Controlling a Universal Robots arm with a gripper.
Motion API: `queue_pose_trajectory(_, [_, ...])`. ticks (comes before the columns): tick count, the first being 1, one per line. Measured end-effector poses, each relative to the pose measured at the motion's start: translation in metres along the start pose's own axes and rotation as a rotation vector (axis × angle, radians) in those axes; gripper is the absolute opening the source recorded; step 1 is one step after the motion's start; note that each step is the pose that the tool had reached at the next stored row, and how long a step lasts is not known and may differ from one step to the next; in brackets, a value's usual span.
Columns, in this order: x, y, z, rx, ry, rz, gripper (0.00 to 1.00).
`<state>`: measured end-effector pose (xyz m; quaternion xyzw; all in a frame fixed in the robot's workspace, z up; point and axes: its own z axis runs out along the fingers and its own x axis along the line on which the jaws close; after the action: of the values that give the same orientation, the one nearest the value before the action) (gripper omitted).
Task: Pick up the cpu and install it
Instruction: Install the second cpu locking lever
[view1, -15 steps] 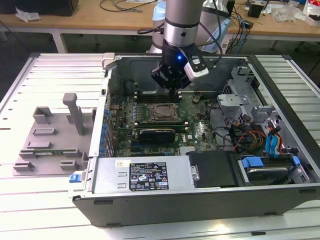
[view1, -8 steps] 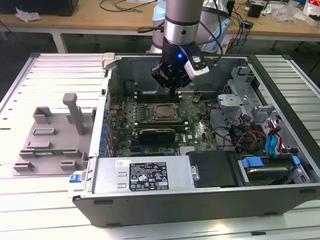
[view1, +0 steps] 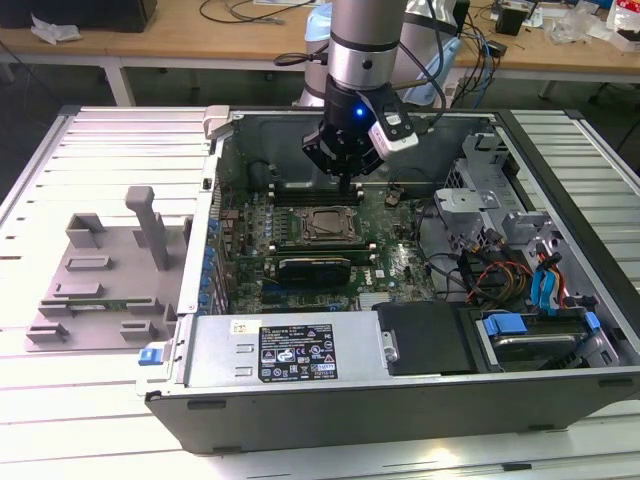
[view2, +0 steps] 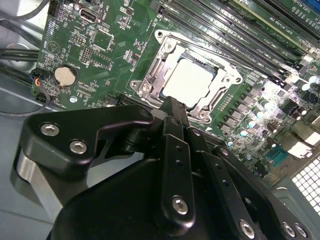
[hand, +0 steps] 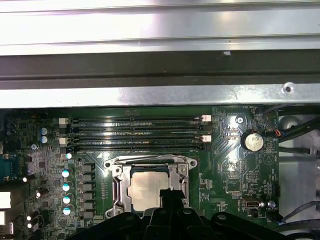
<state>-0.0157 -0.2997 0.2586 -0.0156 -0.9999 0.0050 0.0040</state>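
Arm: the arm is hanging over the open computer case, with the gripper reaching down inside toward the motherboard.

Fingers: the fingers are looking pressed together into 1 narrow black tip in the second wrist view, with nothing showing between them, so I am judging them closed and empty.

Cpu: the cpu is lying flat in its socket just past the fingertip, silver top up; in the first wrist view the tip is overlapping the near edge of the cpu. Whether tip and chip are touching I cannot tell.

Why so: the chip is sitting square inside the metal frame with the frame open around it, which reads to me as already placed; the closed tip above it is suiting a press or a check, not a grasp.

Nearby: 4 memory slots are running beyond the socket from the fingers, and a coin battery is sitting off to 1 side.

Surface: the case is resting on a white slatted bench; a grey plastic tray with upright posts is standing well apart from the fingers, outside the case.

Room: a wooden bench strewn with cables is running along behind.
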Motion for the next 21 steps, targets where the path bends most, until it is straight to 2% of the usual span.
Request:
queue_pose_trajectory(4, [0.0000, -0.0001, 0.0000, 0.0000, 0.0000, 0.000, 0.11])
queue_pose_trajectory(7, [0.0004, -0.0031, 0.0002, -0.0065, 0.0002, 0.000, 0.11])
queue_pose_trajectory(9, [0.0018, -0.0082, 0.0004, -0.0150, 0.0005, 0.000, 0.11])
queue_pose_trajectory(13, [0.0055, -0.0212, 0.0013, -0.0264, 0.0009, 0.000, 0.11])
queue_pose_trajectory(15, [0.0078, -0.0256, 0.0019, -0.0425, 0.0014, 0.000, 0.11])
queue_pose_trajectory(16, [0.0096, -0.0292, 0.0025, -0.0536, 0.0016, -0.001, 0.11])
queue_pose_trajectory(19, [0.0101, -0.0468, 0.0043, -0.0893, 0.0028, -0.001, 0.11])
queue_pose_trajectory(21, [0.0099, -0.0515, 0.0049, -0.1015, 0.0032, -0.001, 0.11])
